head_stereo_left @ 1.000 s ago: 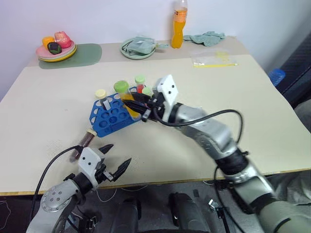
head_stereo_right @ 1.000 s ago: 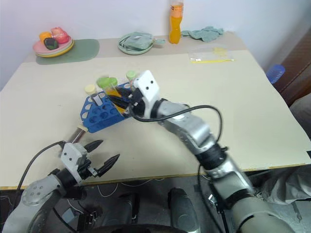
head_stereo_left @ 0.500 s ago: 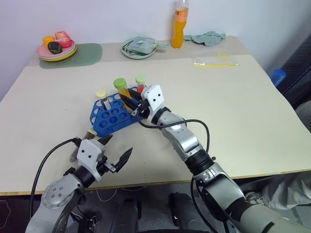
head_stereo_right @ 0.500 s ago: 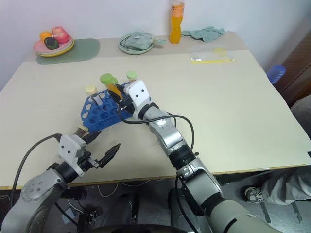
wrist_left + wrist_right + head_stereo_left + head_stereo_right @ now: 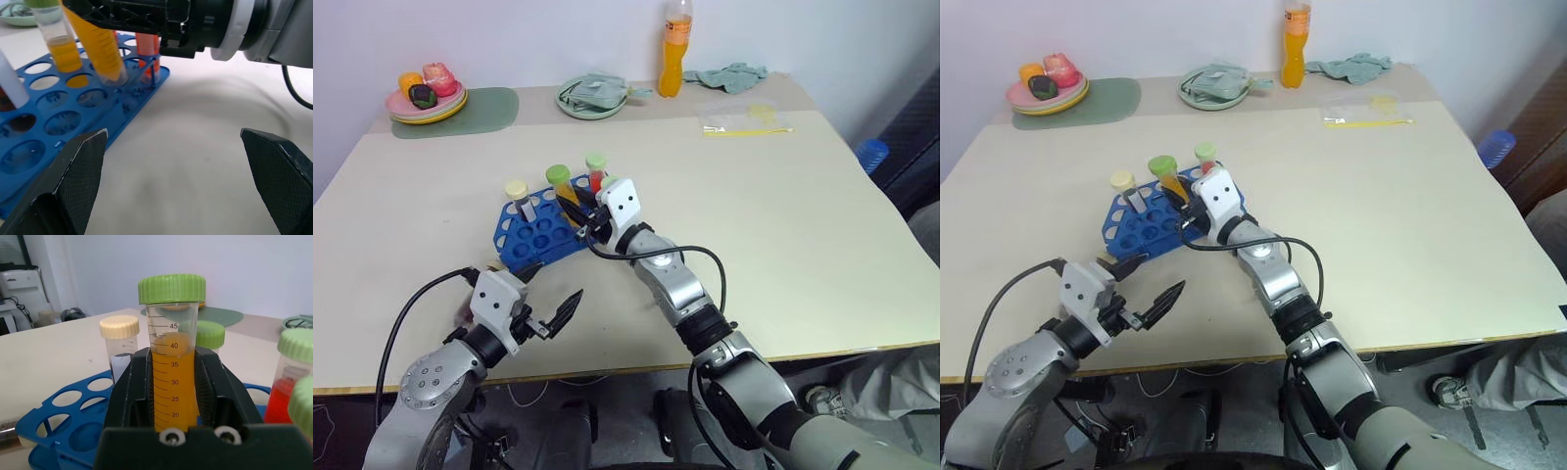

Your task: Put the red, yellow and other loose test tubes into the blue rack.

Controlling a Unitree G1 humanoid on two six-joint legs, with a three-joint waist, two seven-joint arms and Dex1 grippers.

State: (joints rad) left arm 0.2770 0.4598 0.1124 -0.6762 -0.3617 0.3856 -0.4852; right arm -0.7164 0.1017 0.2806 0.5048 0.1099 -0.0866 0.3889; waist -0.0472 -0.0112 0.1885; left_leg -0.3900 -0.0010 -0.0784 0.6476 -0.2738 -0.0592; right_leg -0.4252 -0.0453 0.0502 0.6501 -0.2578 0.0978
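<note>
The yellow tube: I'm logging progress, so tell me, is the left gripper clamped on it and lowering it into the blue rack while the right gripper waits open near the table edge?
The sides are swapped. The right gripper is shut on the yellow tube at the blue rack, as the right wrist view shows; the left gripper waits open near the table edge.

Rack [image 5: 536, 235] mid-table, left of centre; tubes [image 5: 597, 172] standing in its far right holes. Bottle [image 5: 673, 49], plates [image 5: 590, 101] along far edge.
</note>
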